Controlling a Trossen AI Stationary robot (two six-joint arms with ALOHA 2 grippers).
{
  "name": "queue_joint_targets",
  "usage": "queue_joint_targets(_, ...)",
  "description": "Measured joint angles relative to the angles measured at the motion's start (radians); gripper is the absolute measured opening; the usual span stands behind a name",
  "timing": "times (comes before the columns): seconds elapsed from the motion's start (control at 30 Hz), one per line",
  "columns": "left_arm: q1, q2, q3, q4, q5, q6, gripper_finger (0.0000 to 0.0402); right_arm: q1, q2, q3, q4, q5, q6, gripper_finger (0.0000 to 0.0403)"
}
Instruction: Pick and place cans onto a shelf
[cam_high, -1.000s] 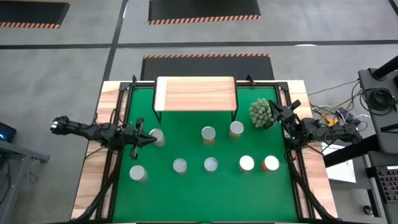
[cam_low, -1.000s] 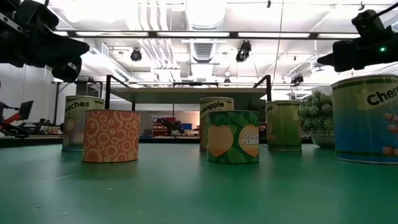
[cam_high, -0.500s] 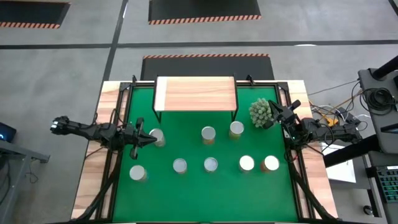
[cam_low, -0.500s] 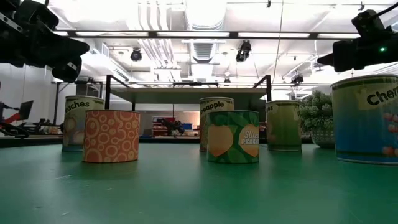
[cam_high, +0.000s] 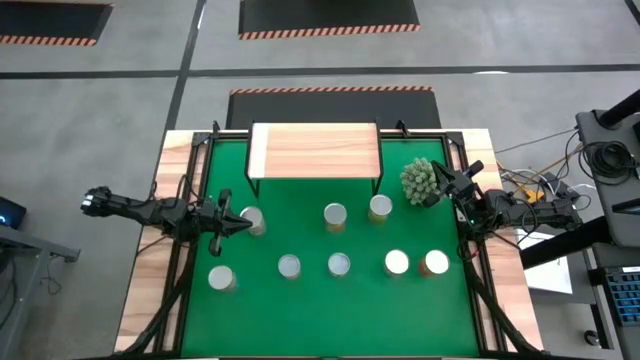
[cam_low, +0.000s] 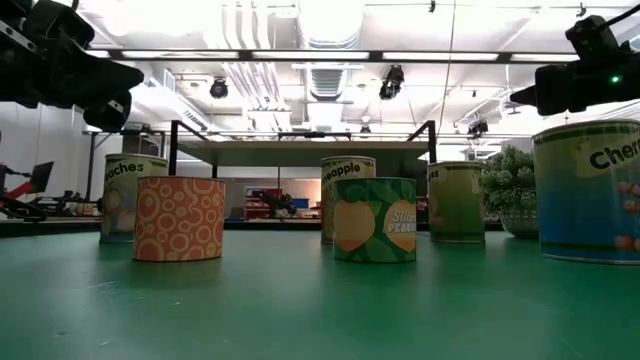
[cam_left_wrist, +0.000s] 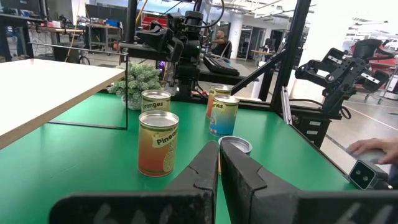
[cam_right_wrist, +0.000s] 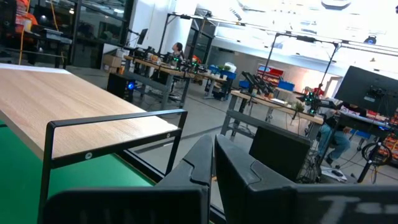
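"Pineapple" labels a can, "Oranges" the can behind it; low view, a green can reads "Sliced".

Bright overhead ceiling lights, glare on silver can tops.

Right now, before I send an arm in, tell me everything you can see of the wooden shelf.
The low rectangular shelf has a pale, light-wood plank top on thin black metal legs. It stands upright and level at the far middle edge of the green mat. Its top is bare: no can is on it. The spiky pale-green plant sits just off its right end, apart from it. Neither tool touches it.
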Motion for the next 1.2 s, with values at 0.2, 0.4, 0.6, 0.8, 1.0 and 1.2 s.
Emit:
queue_joint_targets(0.2, 0.000, 0.000, 0.000, 0.000, 0.000, 0.000, 0.0000, 0.000, 0.000, 0.000, 0.000, 0.000, 0.000, 0.0009)
queue_joint_targets(0.4, 0.000, 0.000, 0.000, 0.000, 0.000, 0.000, 0.0000, 0.000, 0.000, 0.000, 0.000, 0.000, 0.000, 0.0009)
queue_joint_targets(0.6, 0.000, 0.001, -0.001, 0.059, -0.037, 0.030, 0.0000, 0.000, 0.000, 0.000, 0.005, 0.000, -0.081, 0.0009)
queue_joint_targets(0.8, 0.000, 0.000, 0.001, 0.350, -0.060, -0.075, 0.0000, 0.000, 0.000, 0.000, 0.001, 0.001, -0.121, 0.0009)
queue_joint_targets(1.0, 0.000, 0.000, 0.001, 0.480, -0.061, -0.126, 0.0000, 0.000, 0.000, 0.000, 0.000, 0.000, -0.116, 0.0009)
queue_joint_targets(1.2, 0.000, 0.000, 0.001, 0.542, -0.071, -0.112, 0.0000, 0.000, 0.000, 0.000, 0.009, -0.119, 0.336, 0.0009)
